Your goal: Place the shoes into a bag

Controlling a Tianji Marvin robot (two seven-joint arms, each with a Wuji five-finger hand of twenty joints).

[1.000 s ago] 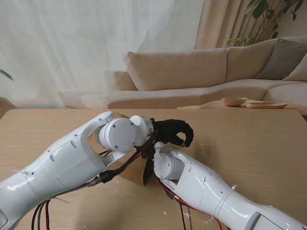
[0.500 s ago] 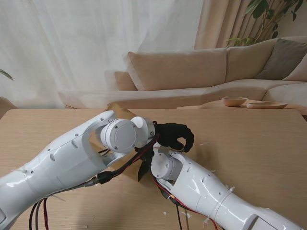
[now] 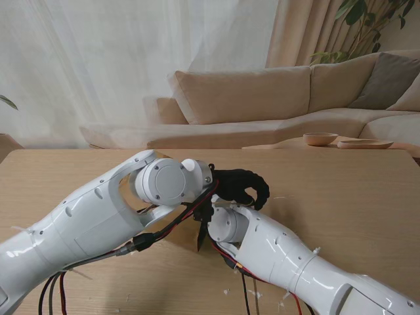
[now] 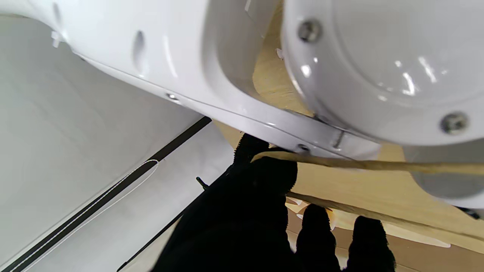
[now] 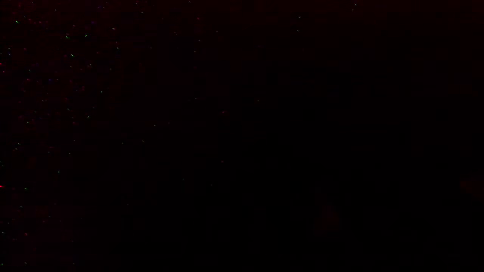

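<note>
No shoe shows in any view. My left hand [image 3: 240, 187], black-gloved, is curled just beyond my right wrist joint [image 3: 226, 226]. In the left wrist view its fingers [image 4: 261, 177] pinch the thin edge of a brown paper bag [image 4: 378, 165], with my right arm's white shell close in front. A darker tan patch of the bag [image 3: 176, 237] shows between my two arms in the stand view. Only a black sliver of my right hand [image 3: 201, 231] shows there, pointing down beside the bag. The right wrist view is completely black.
The wooden table [image 3: 341, 197] stretches around both arms, with small white scraps [image 3: 285, 302] near my right forearm. Beyond the far edge stand a beige sofa [image 3: 262, 98] and a low table with a bowl [image 3: 320, 138].
My left hand has slid a little to the right. The bag corner seen behind my left wrist half a second ago is now hidden. My right forearm has shifted slightly.
</note>
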